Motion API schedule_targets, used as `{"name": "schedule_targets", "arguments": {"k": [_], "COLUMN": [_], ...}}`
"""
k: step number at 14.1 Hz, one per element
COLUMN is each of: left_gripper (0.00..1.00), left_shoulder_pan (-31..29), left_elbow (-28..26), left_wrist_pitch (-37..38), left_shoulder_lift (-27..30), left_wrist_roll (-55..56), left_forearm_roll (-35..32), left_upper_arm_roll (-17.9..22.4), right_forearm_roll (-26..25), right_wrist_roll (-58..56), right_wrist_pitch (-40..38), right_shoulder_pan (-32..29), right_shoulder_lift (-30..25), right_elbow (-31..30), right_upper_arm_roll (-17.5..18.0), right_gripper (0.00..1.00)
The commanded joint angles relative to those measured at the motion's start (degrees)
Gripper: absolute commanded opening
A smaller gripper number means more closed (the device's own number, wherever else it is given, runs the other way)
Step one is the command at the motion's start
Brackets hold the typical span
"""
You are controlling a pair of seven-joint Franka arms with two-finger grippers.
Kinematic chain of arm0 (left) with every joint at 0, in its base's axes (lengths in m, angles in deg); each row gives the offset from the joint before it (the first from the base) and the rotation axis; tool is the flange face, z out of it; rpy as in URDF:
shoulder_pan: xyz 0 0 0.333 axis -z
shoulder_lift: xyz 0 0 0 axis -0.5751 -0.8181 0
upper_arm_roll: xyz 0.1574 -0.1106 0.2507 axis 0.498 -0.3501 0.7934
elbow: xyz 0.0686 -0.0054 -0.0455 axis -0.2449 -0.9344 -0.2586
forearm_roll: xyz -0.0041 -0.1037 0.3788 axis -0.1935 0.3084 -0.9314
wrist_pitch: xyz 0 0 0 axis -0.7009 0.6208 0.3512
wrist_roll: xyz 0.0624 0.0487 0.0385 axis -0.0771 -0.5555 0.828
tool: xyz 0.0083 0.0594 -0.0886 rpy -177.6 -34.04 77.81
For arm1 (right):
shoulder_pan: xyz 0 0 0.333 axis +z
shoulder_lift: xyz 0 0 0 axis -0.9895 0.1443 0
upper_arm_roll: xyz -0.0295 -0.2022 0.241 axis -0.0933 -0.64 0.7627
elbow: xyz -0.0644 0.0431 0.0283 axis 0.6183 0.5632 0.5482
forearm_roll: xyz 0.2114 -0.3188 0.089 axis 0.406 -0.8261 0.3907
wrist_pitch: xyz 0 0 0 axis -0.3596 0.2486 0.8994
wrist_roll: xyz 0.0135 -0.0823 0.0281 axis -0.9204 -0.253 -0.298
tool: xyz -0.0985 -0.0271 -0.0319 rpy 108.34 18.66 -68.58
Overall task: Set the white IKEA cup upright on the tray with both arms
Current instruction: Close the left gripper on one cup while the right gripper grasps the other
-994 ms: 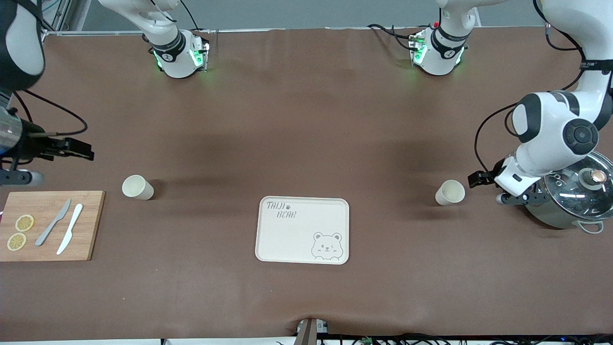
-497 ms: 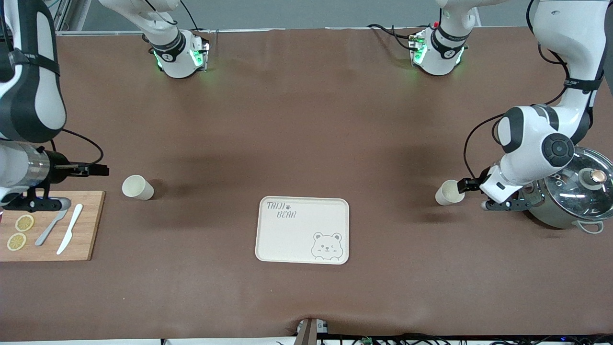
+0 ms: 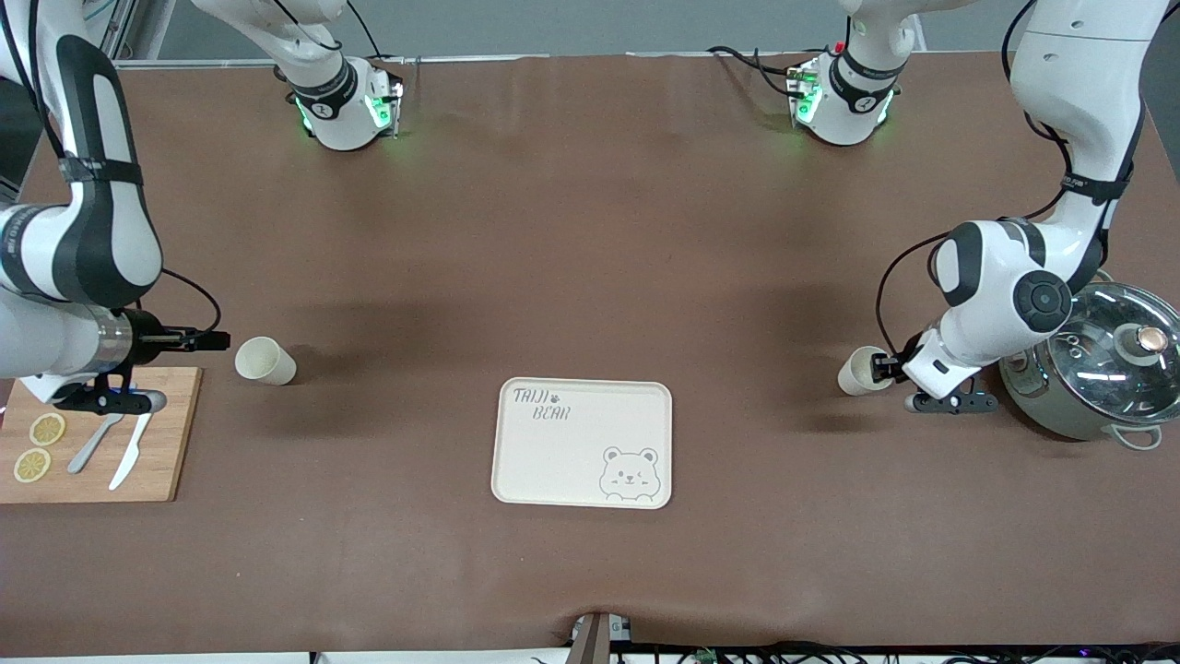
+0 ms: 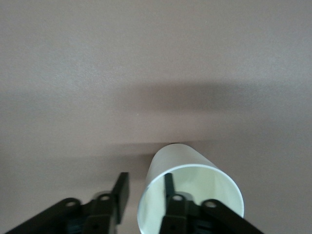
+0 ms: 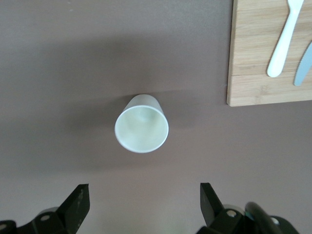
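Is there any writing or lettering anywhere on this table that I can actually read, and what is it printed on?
"TAIJI BEAR": grey lettering on the cream tray, in the corner away from its winking cartoon bear.
A small round mark on each black band of the two arm bases: too small to read.
Nothing legible on the two cups, the cutting board or the pot.
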Motion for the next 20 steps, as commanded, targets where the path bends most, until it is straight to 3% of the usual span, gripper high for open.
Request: {"name": "schedule_targets", "arguments": {"k": [1, 2, 4, 6, 9, 13, 18, 20], "left_gripper": [0.05, 0.00, 0.00, 0.00, 0.00, 0.00, 0.00, 0.00], "left_shoulder_pan": [-0.03, -0.03, 0.06, 0.32, 0.50, 2.68, 10.24, 12.96], "left_elbow": [0.60, 0.69, 0.87, 1.65, 4.90, 10.96, 18.69, 22.12], "left_wrist_pitch": [-0.67, -0.67, -0.67, -0.41, 0.82, 1.79, 1.79, 1.79], "left_shoulder_lift": [-0.35, -0.35, -0.35, -0.35, -0.26, -2.98, -7.02, -9.31], "left_wrist_roll": [-0.08, -0.17, -0.43, -0.43, 0.62, 4.74, 16.15, 20.55], "left_forearm_roll": [0.74, 0.74, 0.74, 0.74, 0.83, 0.83, 1.79, 1.80], "left_upper_arm_roll": [-0.47, -0.47, -0.47, -0.55, -2.92, -5.04, -5.04, -4.95], "right_forearm_roll": [-0.79, -0.79, -0.79, -0.79, -0.71, 0.00, 0.96, 0.96], "right_wrist_roll": [0.25, 0.34, 0.25, 0.34, 0.34, 0.43, 0.52, 0.52], "right_wrist_pitch": [3.99, 4.87, 7.33, 12.06, 22.09, 22.99, 23.86, 25.10], "right_shoulder_pan": [-1.10, -1.19, -1.80, -2.77, -3.73, -3.74, -3.74, -3.57], "right_shoulder_lift": [-0.54, 0.33, 1.92, 2.37, 2.36, 2.54, 2.63, 2.54], "right_elbow": [-3.02, -3.11, -3.37, -7.65, -14.53, -15.68, -17.26, -18.31], "right_upper_arm_roll": [0.68, 0.68, 0.68, 0.68, 0.77, 0.77, 0.86, 0.86], "right_gripper": [1.00, 1.00, 1.00, 0.99, 0.75, 0.39, 0.16, 0.00]}}
